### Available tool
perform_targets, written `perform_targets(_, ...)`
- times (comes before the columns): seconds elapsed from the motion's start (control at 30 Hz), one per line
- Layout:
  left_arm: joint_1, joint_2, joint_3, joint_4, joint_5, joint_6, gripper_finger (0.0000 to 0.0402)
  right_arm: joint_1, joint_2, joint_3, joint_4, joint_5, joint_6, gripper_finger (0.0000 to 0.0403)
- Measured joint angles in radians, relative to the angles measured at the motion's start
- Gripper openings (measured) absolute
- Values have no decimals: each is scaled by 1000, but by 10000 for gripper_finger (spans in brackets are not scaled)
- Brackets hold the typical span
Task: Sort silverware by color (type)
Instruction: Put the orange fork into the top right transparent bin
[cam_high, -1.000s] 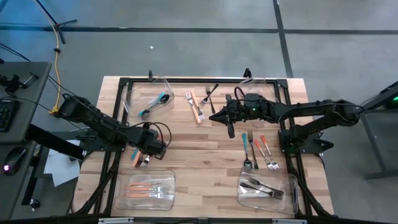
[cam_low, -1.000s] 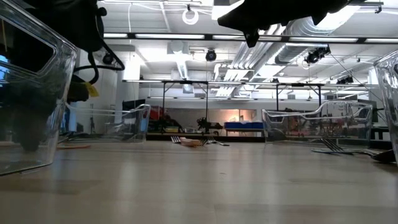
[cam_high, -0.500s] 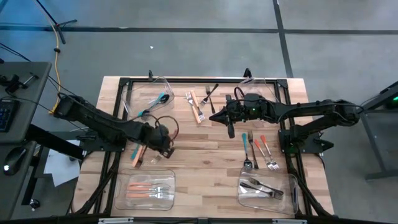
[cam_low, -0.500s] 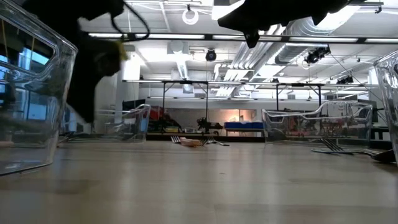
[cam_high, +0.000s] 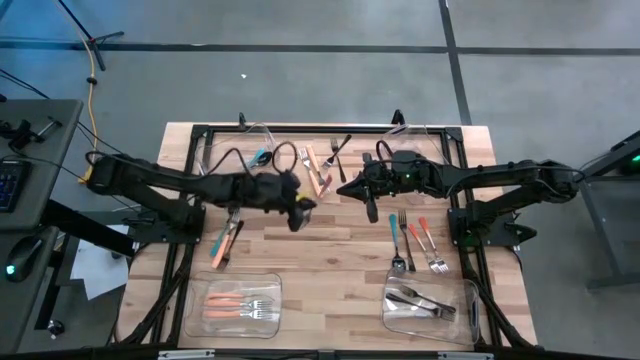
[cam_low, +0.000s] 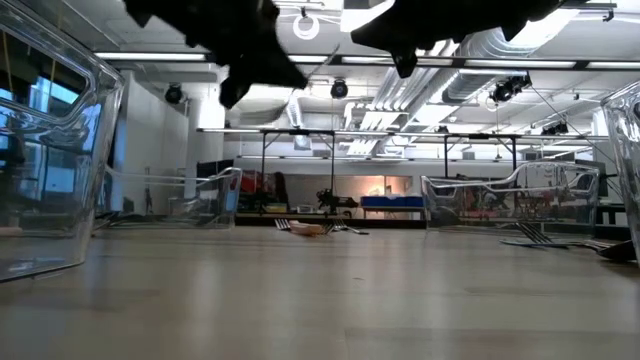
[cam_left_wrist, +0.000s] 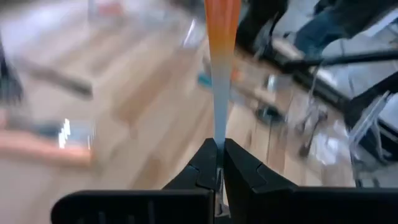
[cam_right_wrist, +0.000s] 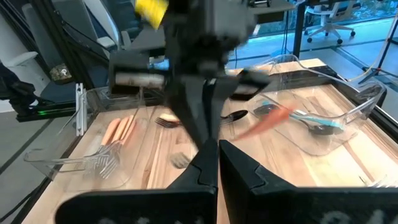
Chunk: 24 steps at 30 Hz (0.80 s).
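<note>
The left gripper (cam_high: 297, 214) is clamped shut on an orange-handled utensil (cam_left_wrist: 221, 43) over bare table (cam_high: 330, 255) centre, clear of every edge. The right gripper (cam_high: 345, 188), at its 2 o'clock, is closed and empty. Four clear bins (cam_high: 240, 305) occupy the corners; four utensils (cam_high: 418, 240) lie at 4 o'clock.

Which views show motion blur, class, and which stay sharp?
Left wrist view: table smeared, only the left gripper and its orange-handled utensil fairly crisp. Right wrist view: the left arm blurred. High and low views: mostly sharp.

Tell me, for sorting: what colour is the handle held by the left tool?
Orange handle, best in the left wrist view.
</note>
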<state>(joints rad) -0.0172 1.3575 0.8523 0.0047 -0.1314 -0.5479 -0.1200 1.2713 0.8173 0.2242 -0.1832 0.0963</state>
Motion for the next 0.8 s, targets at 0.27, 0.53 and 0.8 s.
perform_targets(0.27, 46, -6, 149, 18, 0, 233, 1, 1, 0, 0, 33, -52, 35, 0)
perform_targets(0.53, 35, -109, 88, 126, -111, 287, 1, 3, 0, 0, 81, -56, 35, 0)
perform_targets(0.8, 35, -231, -158, 389, -71, 188, 1, 3, 0, 0, 95, -56, 35, 0)
